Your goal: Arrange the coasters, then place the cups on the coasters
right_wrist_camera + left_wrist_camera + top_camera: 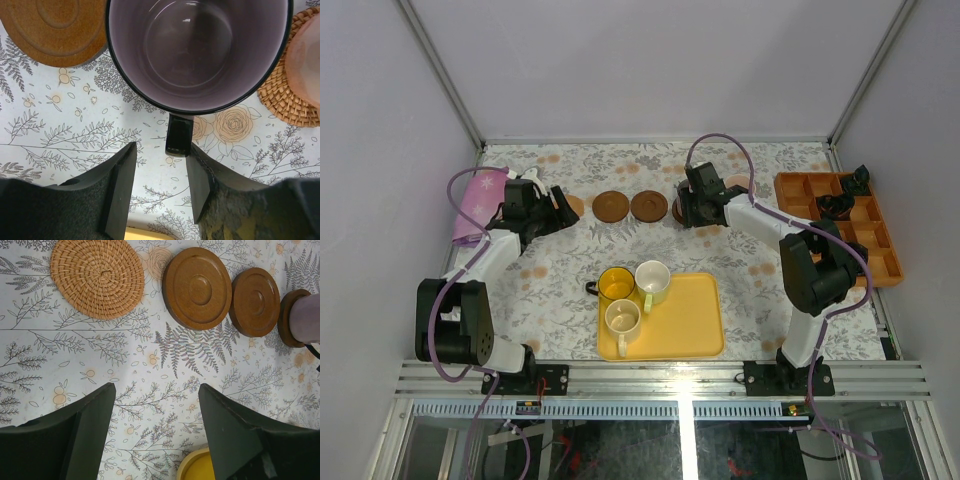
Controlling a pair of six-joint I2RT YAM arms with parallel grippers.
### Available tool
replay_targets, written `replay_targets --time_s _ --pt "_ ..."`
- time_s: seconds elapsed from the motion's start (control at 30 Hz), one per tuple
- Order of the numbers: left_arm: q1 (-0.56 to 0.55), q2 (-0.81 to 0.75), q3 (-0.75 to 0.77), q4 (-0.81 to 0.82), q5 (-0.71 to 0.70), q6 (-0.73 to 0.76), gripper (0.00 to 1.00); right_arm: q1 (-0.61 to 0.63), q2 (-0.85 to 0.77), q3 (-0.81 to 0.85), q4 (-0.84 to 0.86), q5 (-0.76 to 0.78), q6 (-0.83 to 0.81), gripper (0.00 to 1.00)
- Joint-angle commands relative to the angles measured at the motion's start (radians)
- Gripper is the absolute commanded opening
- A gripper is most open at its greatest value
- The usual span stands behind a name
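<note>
Top external: three cups [623,317] stand in the yellow tray [690,320].

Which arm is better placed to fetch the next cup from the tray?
Probably left: its jaws stand open and empty near bare coasters; right jaws flank the handle of the grey-purple cup.

The grey-purple cup [200,55] is running off the top edge in the right wrist view, while a blurred pink cup [307,55] is covering part of a woven coaster [285,100], both being cropped at right.
</note>
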Motion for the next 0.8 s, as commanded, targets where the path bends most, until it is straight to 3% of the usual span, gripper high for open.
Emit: replay_targets --time_s 0.0,0.37,0.63,0.77 --pt "-0.004 0.012 0.028 0.011 -0.003 0.013 0.68 -0.002 -0.004 0.02 0.014 -0.019 0.003 0.51" --pt "-0.004 0.007 0.025 0.01 -0.005 0.013 0.68 -0.002 -0.051 -0.026 0.009 0.019 0.021 0.51" --pt "-0.006 0.004 0.018 0.013 -0.008 0.013 0.68 -0.002 -0.22 -0.15 0.015 0.025 0.053 0.55" --pt "-0.005 -0.003 0.015 0.012 -0.009 0.012 0.68 -0.001 -0.293 -0.223 0.015 0.037 0.067 0.52"
